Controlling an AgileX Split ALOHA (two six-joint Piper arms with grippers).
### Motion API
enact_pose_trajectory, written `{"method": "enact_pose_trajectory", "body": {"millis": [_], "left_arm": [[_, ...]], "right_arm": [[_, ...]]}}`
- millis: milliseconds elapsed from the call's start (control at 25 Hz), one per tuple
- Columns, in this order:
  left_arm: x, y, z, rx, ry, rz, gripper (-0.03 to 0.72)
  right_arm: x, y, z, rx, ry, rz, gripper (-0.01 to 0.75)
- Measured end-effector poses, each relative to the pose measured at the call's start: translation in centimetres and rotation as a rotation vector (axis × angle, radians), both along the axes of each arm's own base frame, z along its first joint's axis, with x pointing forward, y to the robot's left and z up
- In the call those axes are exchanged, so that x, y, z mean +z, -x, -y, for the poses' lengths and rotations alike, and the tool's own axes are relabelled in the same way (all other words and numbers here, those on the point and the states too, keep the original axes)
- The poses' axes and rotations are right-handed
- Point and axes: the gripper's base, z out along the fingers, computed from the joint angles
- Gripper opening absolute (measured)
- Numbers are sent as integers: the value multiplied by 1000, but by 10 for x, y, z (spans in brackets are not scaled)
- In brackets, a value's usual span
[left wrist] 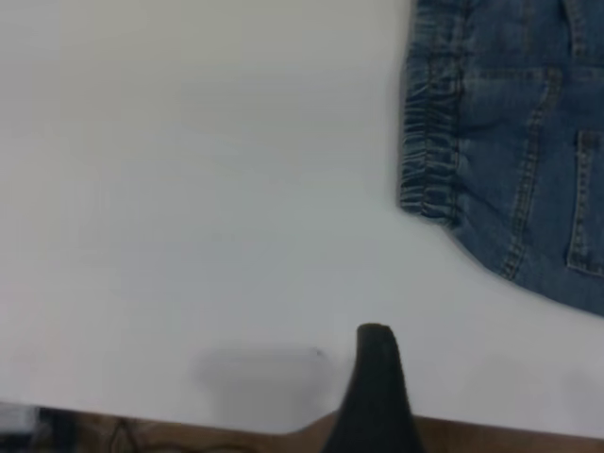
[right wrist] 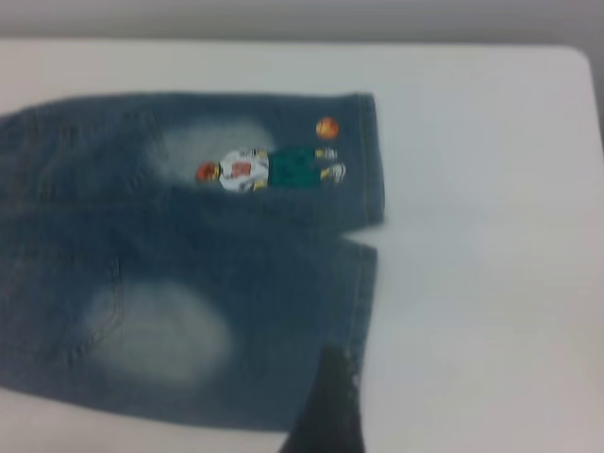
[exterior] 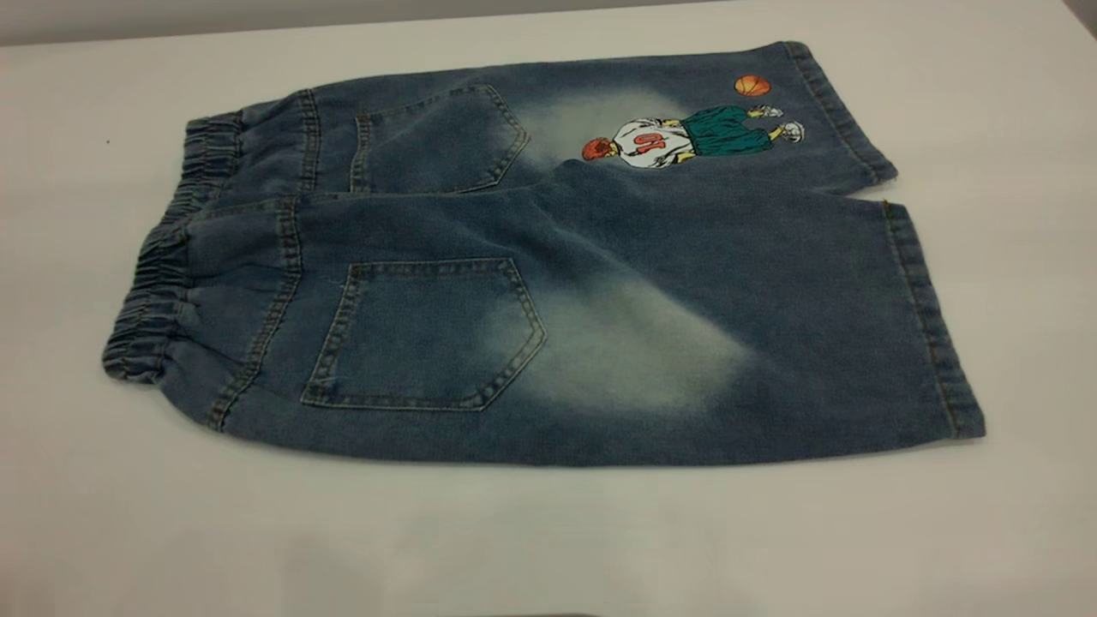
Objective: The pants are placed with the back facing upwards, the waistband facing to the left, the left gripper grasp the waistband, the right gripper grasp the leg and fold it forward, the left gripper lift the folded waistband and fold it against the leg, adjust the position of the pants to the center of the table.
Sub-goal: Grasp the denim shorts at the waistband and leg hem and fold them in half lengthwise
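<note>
The pants point(exterior: 548, 257) lie flat on the white table point(exterior: 548, 548), back up, both pockets showing. The ruffled waistband point(exterior: 163, 257) points left. The plain leg point(exterior: 814, 326) with its pale patch is the nearer one; the leg with the basketball-player print point(exterior: 686, 141) lies behind it. Neither gripper appears in the exterior view. In the left wrist view a dark part of my left gripper point(left wrist: 376, 377) hangs over bare table near its edge, well apart from the waistband point(left wrist: 429, 142). In the right wrist view my right gripper point(right wrist: 328, 406) shows over the plain leg's point(right wrist: 236, 321) hem corner; contact is unclear.
Bare white table surrounds the pants on every side. The table's near edge point(left wrist: 283, 423) shows in the left wrist view, with brown floor and cables below it. A rounded far table corner point(right wrist: 576, 57) shows in the right wrist view.
</note>
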Motion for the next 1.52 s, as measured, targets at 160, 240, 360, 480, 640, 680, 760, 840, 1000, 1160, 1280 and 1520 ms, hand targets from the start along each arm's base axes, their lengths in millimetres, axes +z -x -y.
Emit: {"method": "enact_pose_trajectory", "body": {"millis": [160,240,360,480,640,680,760,840,1000,1160,1280,1520], "left_arm": [[-5,-50,1,-5,-7,-67,535],[-10,-73,2,0,-8,-96,535],[-25,-107,1,30,-5,-170,566],[-42,-137,2,39,1,-231,548],[-73,-164,3,44,2,-326,542],[-80,-168,3,44,1,-349,542],[-97,-177,4,43,0,-399,542],[-111,-185,4,42,0,-427,542],[-139,-196,5,39,-1,-486,541],[-165,-204,6,18,-2,-544,541],[-183,-210,8,-12,11,-574,541],[-216,-216,14,-89,36,-647,541]], "right_arm": [[-5,-30,-7,31,-16,-94,597],[-10,-43,-11,57,-21,-138,594],[-17,-57,-16,91,-45,-191,592],[-22,-72,-22,125,-72,-220,592],[-29,-85,-27,161,-89,-263,592],[-31,-86,-27,162,-90,-272,592],[-32,-87,-27,164,-87,-276,592],[-32,-88,-28,165,-86,-277,592],[-32,-89,-28,169,-86,-269,592],[-31,-90,-28,169,-86,-257,592],[-31,-90,-28,169,-86,-255,592],[-30,-91,-28,169,-83,-243,592]]}}
